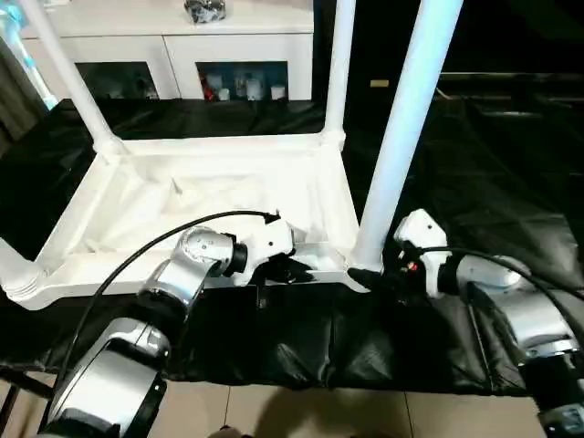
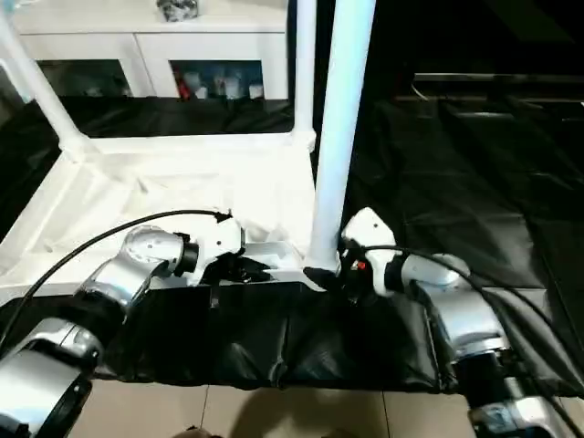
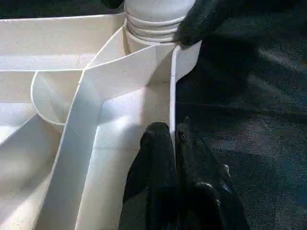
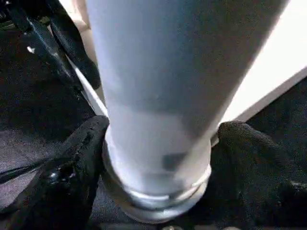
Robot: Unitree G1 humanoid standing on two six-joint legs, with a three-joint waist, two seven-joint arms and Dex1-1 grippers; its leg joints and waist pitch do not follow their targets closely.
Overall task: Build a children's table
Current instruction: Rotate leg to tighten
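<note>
The white children's table (image 1: 210,205) lies upside down on a black sheet (image 1: 474,173), its ribbed underside facing up; the left gripper (image 3: 173,143) is clenched on the thin near side wall of that underside, one black finger inside the rim and the other outside, with the wall pinched between them; just ahead of the left gripper along the same wall is the near right corner socket, where a long white leg (image 1: 406,128) stands upright.

The right gripper (image 4: 160,143) grasps the base of this leg, a black finger (image 4: 79,158) pressed on either side just above the ringed foot seated in the socket; the leg rises straight up from between the fingers; the left gripper sits close beside the right one, on the tabletop's edge.

Beyond both grippers, two more legs stand in the far corner sockets, one (image 1: 339,68) upright and one (image 1: 68,78) leaning; a white cabinet (image 1: 173,46) with glass doors stands farther off behind the sheet.
</note>
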